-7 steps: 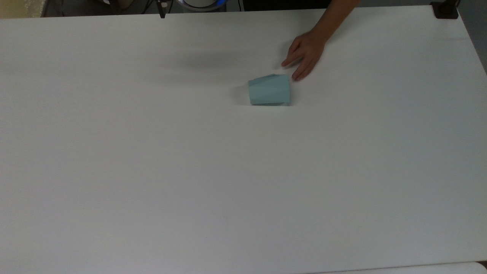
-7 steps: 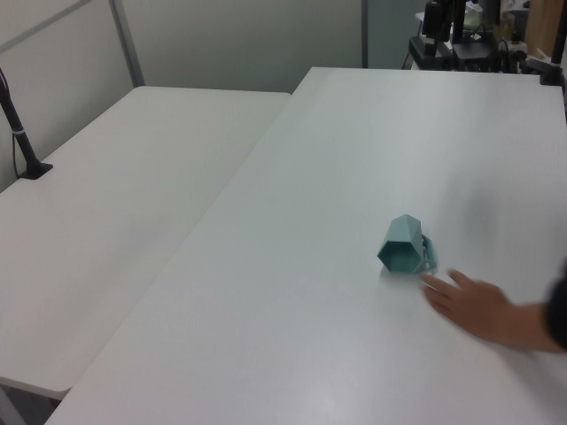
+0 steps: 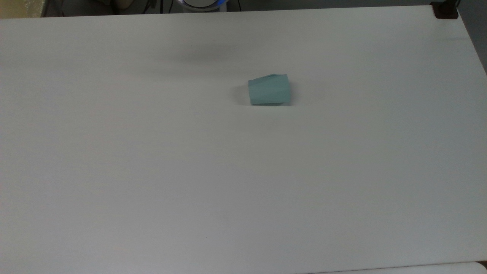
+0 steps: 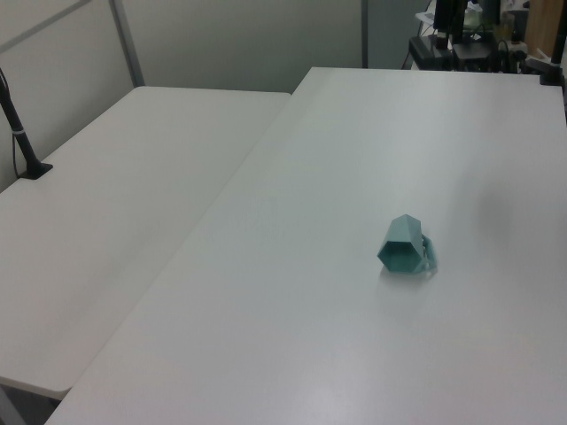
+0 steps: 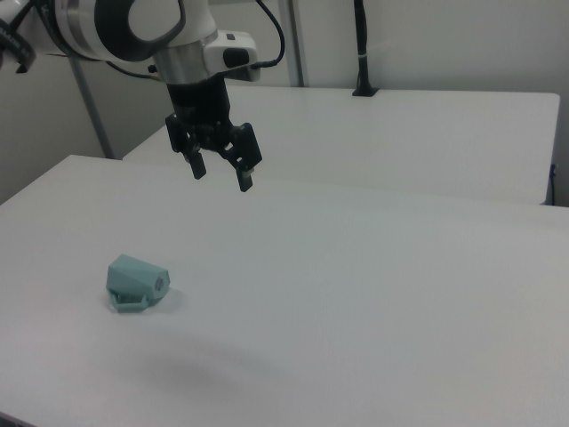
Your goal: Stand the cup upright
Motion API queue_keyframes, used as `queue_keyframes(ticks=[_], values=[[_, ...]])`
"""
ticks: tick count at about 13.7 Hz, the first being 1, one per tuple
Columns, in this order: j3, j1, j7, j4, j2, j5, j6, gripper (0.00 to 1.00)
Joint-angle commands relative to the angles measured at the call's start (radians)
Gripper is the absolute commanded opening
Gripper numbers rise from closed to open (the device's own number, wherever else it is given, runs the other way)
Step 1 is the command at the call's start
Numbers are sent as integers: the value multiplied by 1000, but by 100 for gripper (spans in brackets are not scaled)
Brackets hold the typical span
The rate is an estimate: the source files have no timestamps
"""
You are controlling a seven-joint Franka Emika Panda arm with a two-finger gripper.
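The pale teal cup lies on its side on the white table. In the top view its narrower end points to the top view's left. In the left view the cup shows one faceted end toward the camera, with the handle low on the left view's right. In the right view the cup rests near the right view's left, its flat handle against the table. My gripper hangs open well above the table, up and to the right of the cup in the right view, with nothing between its fingers.
A second white table stands alongside, on the left view's left. A black clamp post is fixed to it. Dark equipment stands beyond the far end. The robot's base sits at the top view's upper edge.
A person's hand that rested on the table beside the cup has withdrawn out of view. The cup has not moved.
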Motion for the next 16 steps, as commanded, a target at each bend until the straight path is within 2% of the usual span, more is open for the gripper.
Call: queue_keyframes(ticks=[1,5,7,8,13,16], values=[[4,7,4,-6,-11,-9,-20,100],[56,67,135,15,18,-41,-16,100],[128,120,267,96,69,-119,-22,100],[137,143,302,109,84,-141,-25,100],[151,459,571,216,250,-357,-115,100],[151,568,701,253,342,-447,-141,100]])
